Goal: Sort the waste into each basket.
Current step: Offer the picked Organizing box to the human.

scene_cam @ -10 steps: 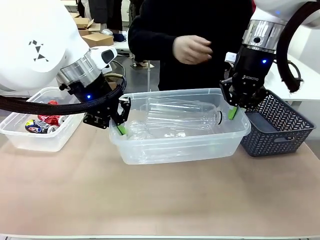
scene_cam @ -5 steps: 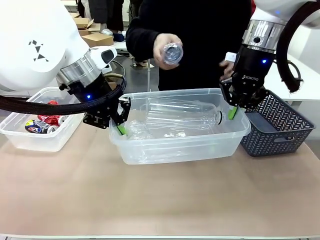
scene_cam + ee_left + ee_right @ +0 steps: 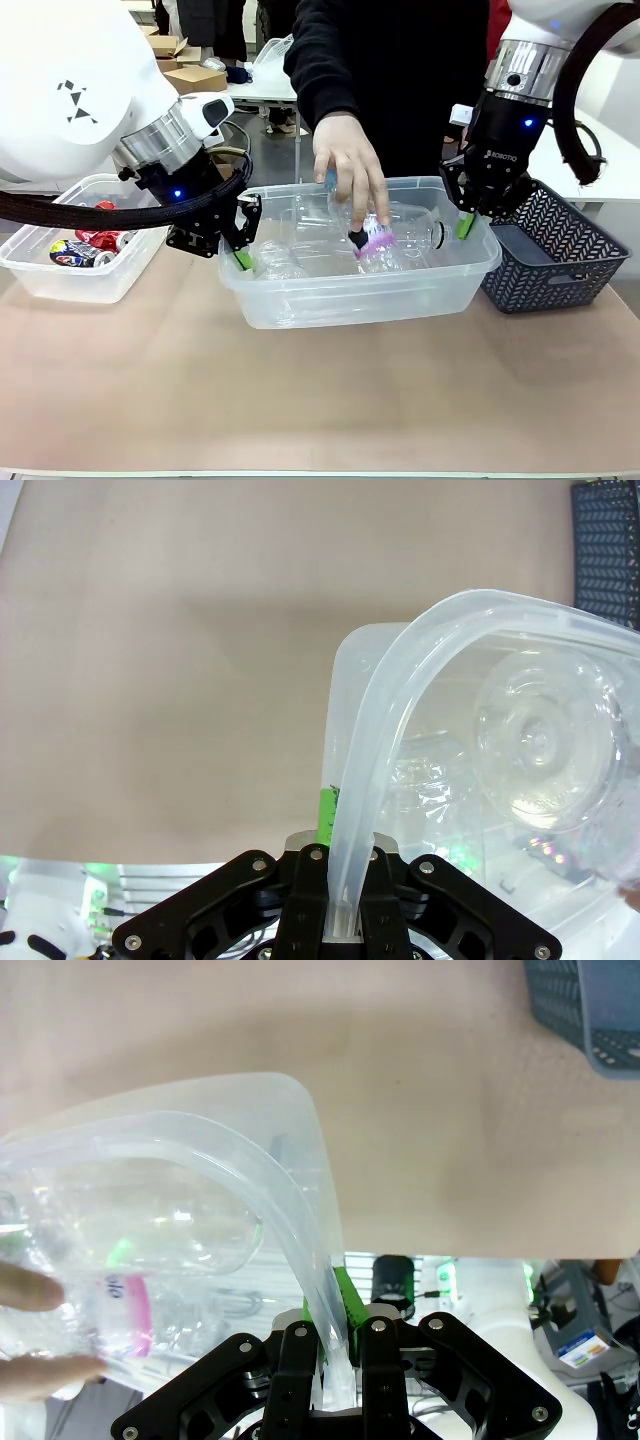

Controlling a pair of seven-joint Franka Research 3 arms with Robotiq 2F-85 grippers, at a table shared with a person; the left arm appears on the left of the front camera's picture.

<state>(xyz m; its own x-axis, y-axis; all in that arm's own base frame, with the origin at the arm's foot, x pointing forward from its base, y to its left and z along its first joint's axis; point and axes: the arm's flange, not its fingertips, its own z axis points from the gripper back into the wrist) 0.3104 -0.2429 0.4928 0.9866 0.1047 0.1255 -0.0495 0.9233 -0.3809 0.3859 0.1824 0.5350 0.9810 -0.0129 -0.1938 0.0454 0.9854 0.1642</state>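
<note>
My left end effector (image 3: 243, 258) pinches the flared left rim of the clear, round-cornered plastic tub (image 3: 350, 300) mid-counter; my right end effector (image 3: 463, 226) pinches its right rim. A person's hand (image 3: 347, 165) lowers a clear crinkled pink-labelled bottle (image 3: 372, 242) inside. Crushed red cans (image 3: 92, 243) lie in the far-left clear tub (image 3: 60, 280).

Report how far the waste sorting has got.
Done: crushed red cans lie in the clear plastic tub on the left, clear bottles in the middle clear tub. In hand: both grippers, left and right, clamp the middle tub's rim while a person's hand lowers a pink-labelled bottle in. No loose waste on the table.
</note>
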